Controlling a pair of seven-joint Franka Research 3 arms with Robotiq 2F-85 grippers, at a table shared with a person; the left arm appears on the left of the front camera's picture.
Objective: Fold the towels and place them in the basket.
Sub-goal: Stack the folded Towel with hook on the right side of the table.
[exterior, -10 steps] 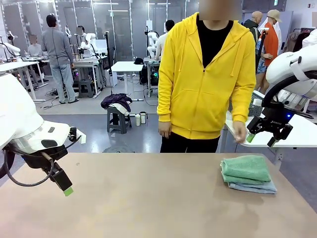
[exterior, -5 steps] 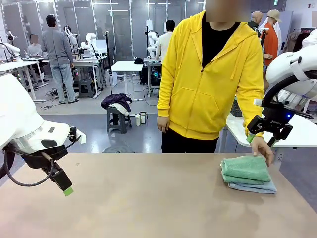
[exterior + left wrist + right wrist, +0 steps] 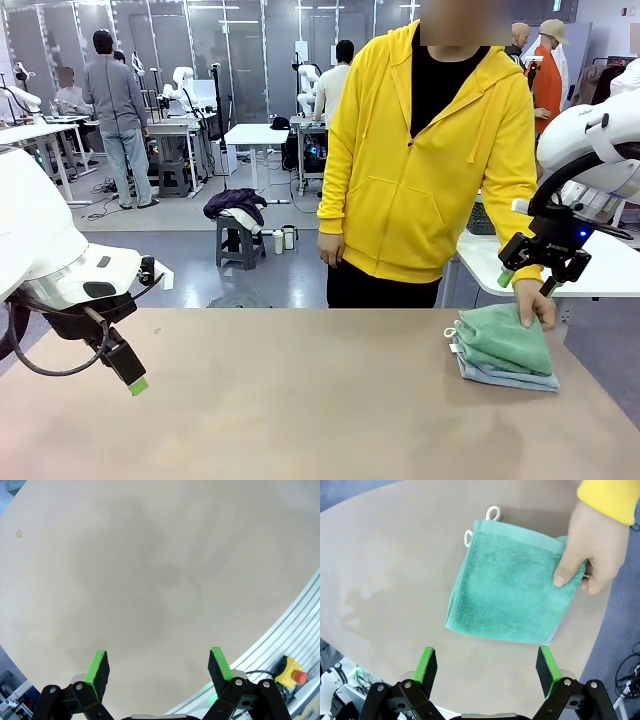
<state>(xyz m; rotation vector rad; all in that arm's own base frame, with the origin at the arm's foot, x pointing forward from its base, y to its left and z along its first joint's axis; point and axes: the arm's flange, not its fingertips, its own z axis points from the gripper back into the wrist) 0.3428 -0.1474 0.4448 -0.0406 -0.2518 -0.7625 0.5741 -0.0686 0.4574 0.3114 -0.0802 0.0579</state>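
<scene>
A folded green towel (image 3: 505, 338) lies on a light grey-blue towel (image 3: 500, 376) at the table's far right. The person's hand (image 3: 536, 303) grips the green towel's far edge and tilts it up. From the right wrist, the green towel (image 3: 512, 593) shows two white loops, with the hand (image 3: 592, 550) pinching its corner. My right gripper (image 3: 526, 278) hangs open above and just behind the stack; its fingers (image 3: 427, 664) frame the towel from above. My left gripper (image 3: 137, 385) hovers open over bare table at the near left, seen empty (image 3: 159, 667) from the wrist. The basket is mostly hidden behind the person.
The tan table (image 3: 300, 400) stretches wide between the arms. A person in a yellow hoodie (image 3: 425, 160) stands at the far edge. The table's metal rim and a red emergency button (image 3: 292, 669) lie near the left gripper.
The person's hand came down onto the towel stack, took hold of the green towel's far edge and lifted it. Both arms stayed still.
</scene>
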